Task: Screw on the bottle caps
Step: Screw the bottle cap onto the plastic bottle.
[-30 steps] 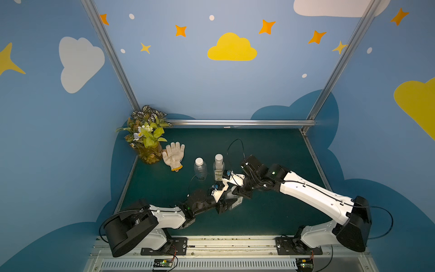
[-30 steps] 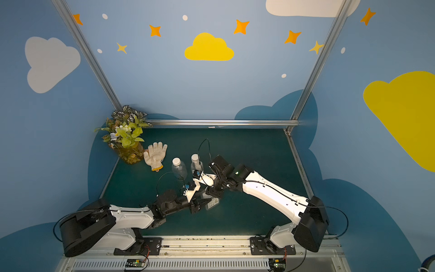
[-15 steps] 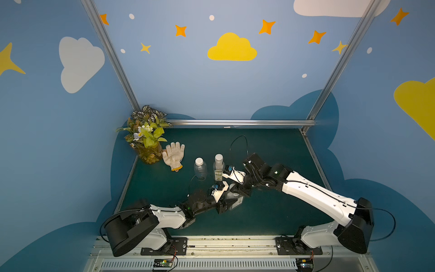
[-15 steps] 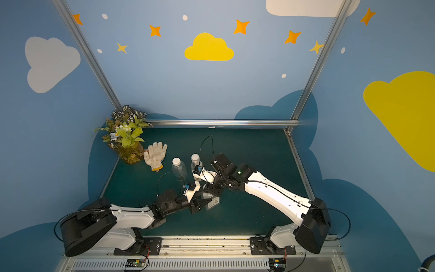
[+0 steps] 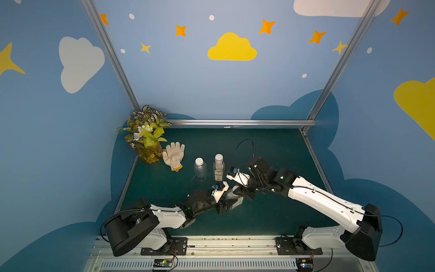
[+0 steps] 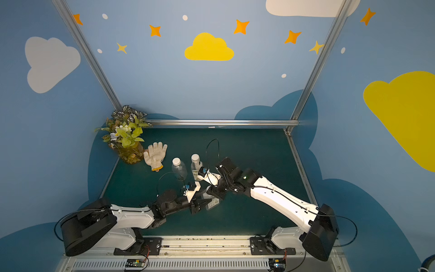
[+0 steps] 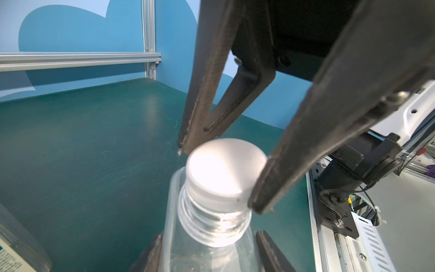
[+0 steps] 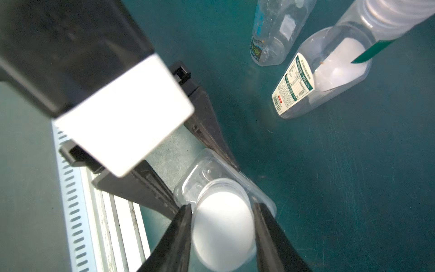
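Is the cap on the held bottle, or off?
On. The cap sits over the bottle neck, pinched by the right hand; fully tightened, cannot tell.

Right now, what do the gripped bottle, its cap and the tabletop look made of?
The bottle: clear thin plastic, glossy; the green shows through its wall.
The cap: white plastic, matte flat top, ribbed side.
The tabletop: dark green hard sheet, slight sheen, fine scratches; probably coated board or laminate, cannot tell which.

Robot test booth, probably lab: aluminium frame (image 5: pixel 240 122), cloud-painted walls (image 5: pixel 211 89) (stars too), green tabletop (image 5: pixel 270 153), mounting rail (image 5: pixel 230 245).
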Controlling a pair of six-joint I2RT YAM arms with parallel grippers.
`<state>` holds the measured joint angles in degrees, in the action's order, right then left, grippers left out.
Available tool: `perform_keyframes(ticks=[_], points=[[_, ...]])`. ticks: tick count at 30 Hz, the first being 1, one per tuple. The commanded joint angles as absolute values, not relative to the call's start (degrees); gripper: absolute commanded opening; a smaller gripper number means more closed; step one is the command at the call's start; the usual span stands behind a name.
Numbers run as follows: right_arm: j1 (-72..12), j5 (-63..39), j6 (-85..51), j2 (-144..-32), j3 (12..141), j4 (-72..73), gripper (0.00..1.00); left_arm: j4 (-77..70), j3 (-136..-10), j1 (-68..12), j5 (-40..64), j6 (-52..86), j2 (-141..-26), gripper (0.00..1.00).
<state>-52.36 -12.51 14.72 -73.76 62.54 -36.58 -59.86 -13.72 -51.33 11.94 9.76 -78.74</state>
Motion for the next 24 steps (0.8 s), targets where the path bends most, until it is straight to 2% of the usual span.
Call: perform_keyframes(ticks=[1,12,24], points=[[-53.23,-12.24,13.41,-71.81,60.06,-33.71,0.27,-55.55,-13.45,-51.56,13.07,10.37,-80.07,0.04],[-56.64,-7.04,11.24,-71.49,57.42,-31.80,0.26,-55.55,-13.45,-51.50,13.06,10.38,-79.91,0.04],[-59.71,-1.12,11.69,-66.29,51.39,-26.14,0.27,-55.53,-13.36,-51.50,12.83,10.31,-80.07,0.04]])
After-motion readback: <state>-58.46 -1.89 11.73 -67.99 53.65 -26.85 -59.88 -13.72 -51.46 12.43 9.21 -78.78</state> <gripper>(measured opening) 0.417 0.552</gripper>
